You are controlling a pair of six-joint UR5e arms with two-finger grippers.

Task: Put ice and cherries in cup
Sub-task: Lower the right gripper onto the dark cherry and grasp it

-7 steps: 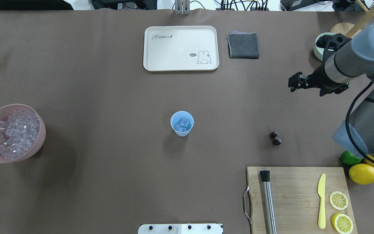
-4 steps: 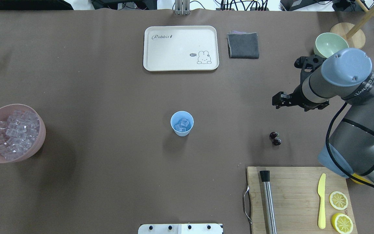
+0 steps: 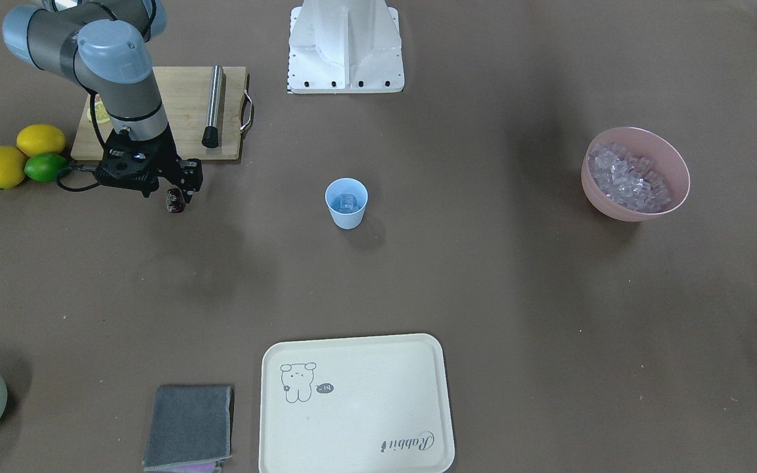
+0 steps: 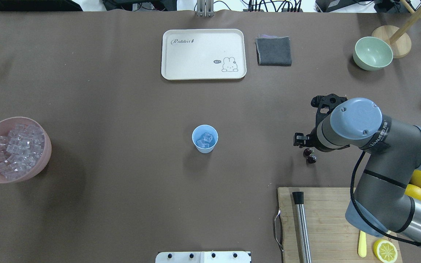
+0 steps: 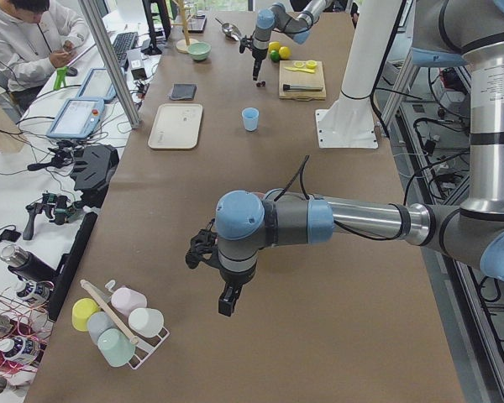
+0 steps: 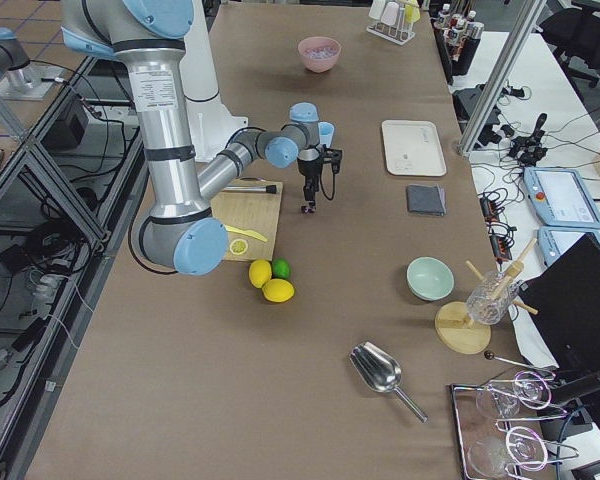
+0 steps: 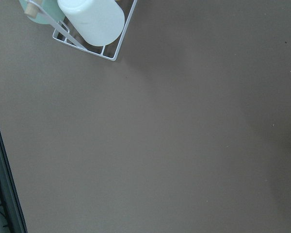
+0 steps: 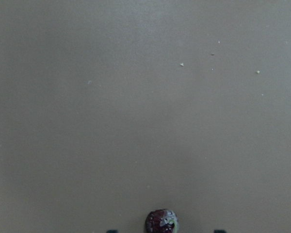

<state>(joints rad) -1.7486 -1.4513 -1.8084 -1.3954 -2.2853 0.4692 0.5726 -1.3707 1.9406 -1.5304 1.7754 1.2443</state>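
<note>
Even, diffuse light from above; table matte, uniformly lit, no glare. Shadows soft-edged: faint broad arm shadow on table near right fingers; small ones by cup and bowl, both well apart from fingers. Piled ice glitters. Right wrist view soft, dimmer toward corners; cherries between fingers at bottom edge, glossy, specks of glint. Left wrist view flat, faint shadow at right edge. Side views bright, verticals lean at edges.
</note>
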